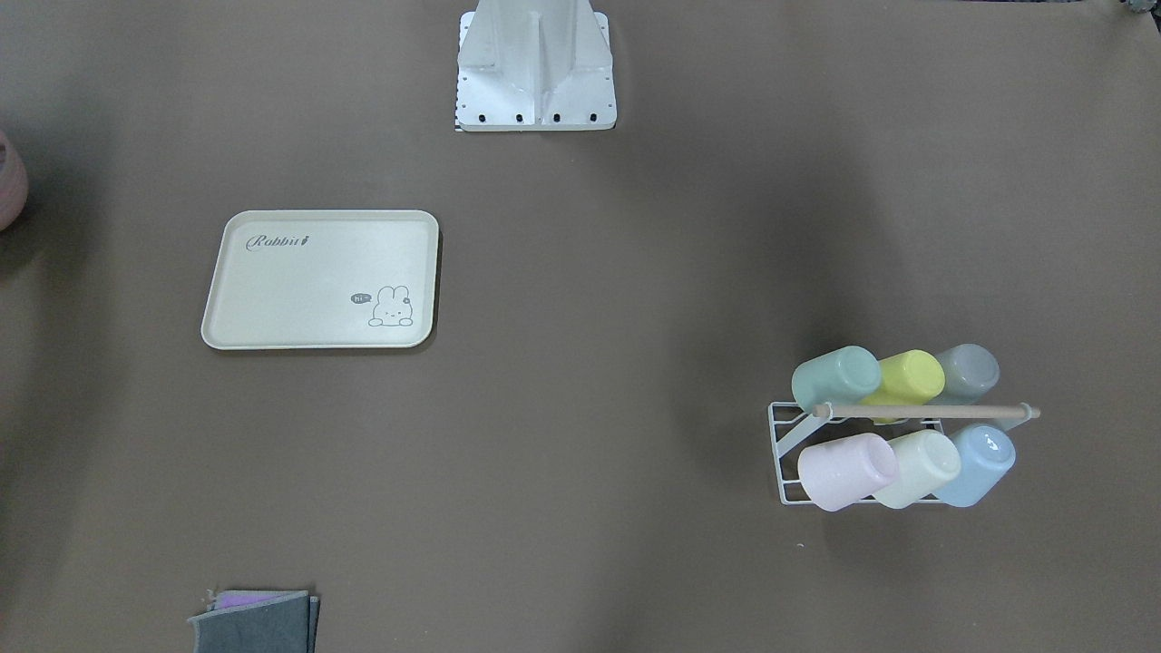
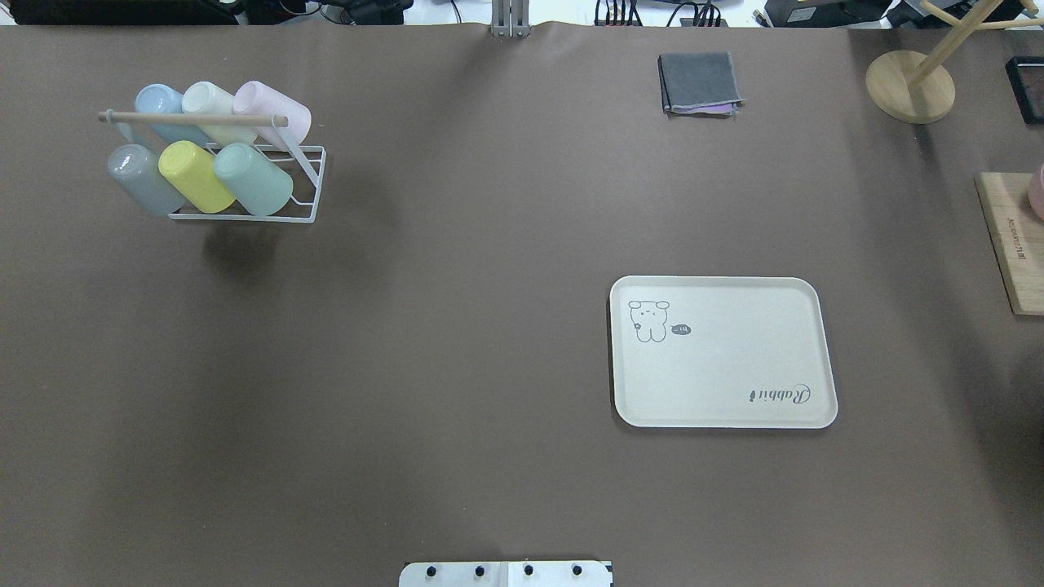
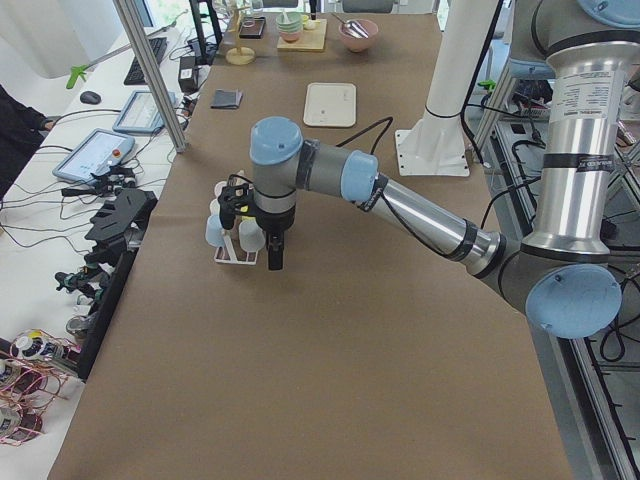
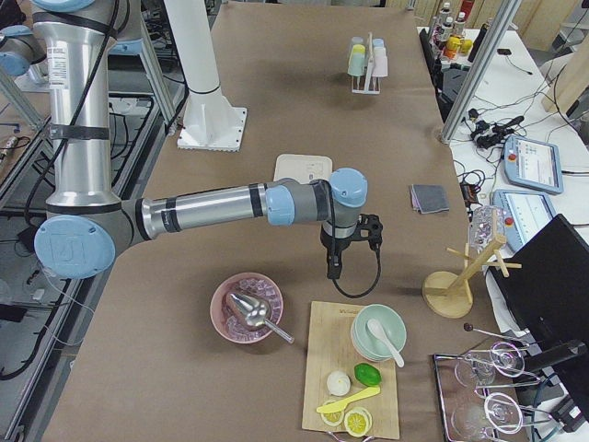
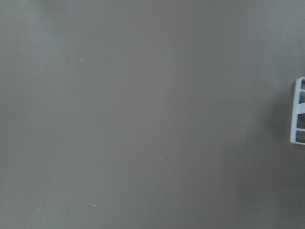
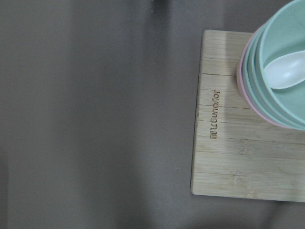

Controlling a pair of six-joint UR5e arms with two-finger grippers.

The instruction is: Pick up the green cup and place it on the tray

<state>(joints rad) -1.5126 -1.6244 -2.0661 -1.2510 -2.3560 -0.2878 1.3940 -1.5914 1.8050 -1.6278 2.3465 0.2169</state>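
- Location of the green cup [image 1: 834,377]: it is tilted on its side in the white wire rack [image 1: 785,453], at the end of the row nearer the robot. It lies just beside the yellow-green cup [image 1: 904,376], and a grey cup [image 1: 969,371] ends that row.
- The second row holds a pink cup [image 1: 845,472], a cream cup [image 1: 923,467] and a blue cup [image 1: 978,462]. A wooden rod [image 1: 925,413] runs along the rack top between the rows.
- The tray [image 1: 272,299] lies flat on the brown table [image 1: 580,381], on the robot's right half, well apart from the rack.
- The left gripper [image 3: 274,260] points down high above the table. Its jaws are parted.
- The right gripper [image 4: 332,270] points down above the table, between the tray and a wooden board [image 4: 327,341]. Its jaws are likewise parted.
- The board carries stacked bowls [image 6: 286,28] with a white spoon [image 6: 285,75] in the top one.
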